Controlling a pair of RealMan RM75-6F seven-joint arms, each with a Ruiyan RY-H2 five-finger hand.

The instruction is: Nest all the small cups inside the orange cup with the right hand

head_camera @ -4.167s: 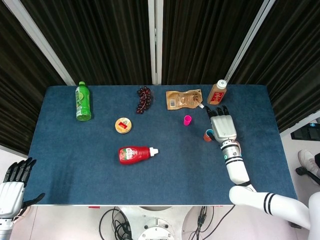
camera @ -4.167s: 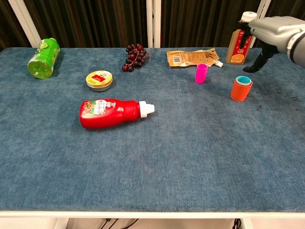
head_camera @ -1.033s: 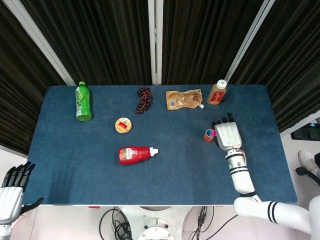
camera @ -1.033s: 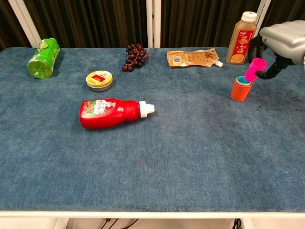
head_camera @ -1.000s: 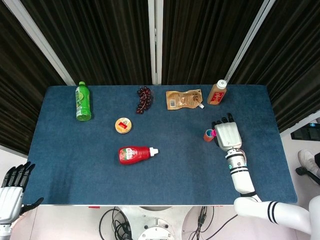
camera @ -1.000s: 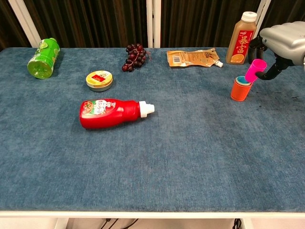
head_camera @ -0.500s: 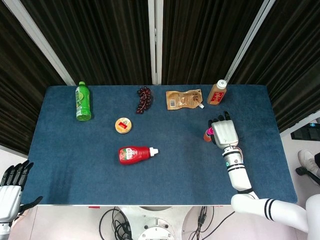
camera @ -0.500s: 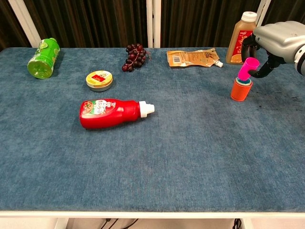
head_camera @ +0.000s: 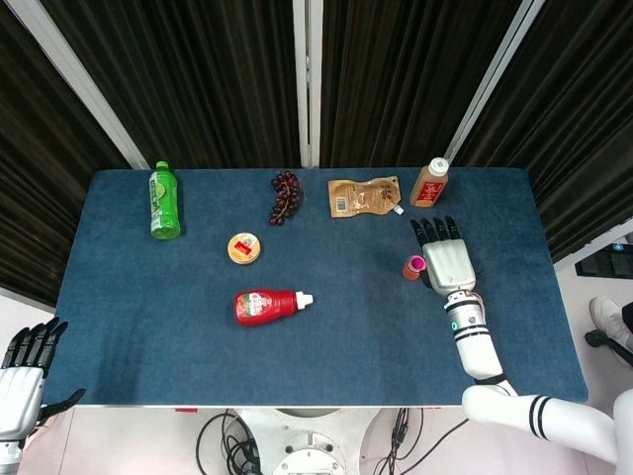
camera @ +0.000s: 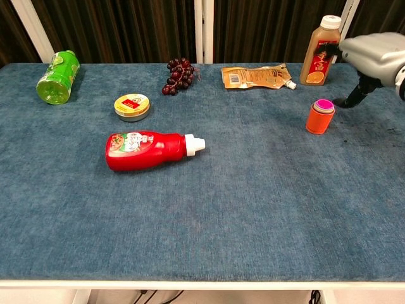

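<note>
step: pink cup [camera: 324,103] sat inside orange cup [camera: 318,120] | right hand [head_camera: 444,257] was beside it, fingers apart, holding nothing | next: probably just move away

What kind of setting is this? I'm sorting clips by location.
Probably a robot lab's test station: a blue cloth table before black curtains, scattered groceries like a ketchup bottle, cables underneath.

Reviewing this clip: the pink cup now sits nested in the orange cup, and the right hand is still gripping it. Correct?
Not quite. The pink cup does sit nested in the orange cup, but the right hand holds nothing; the chest view shows it apart from the cups.
</note>
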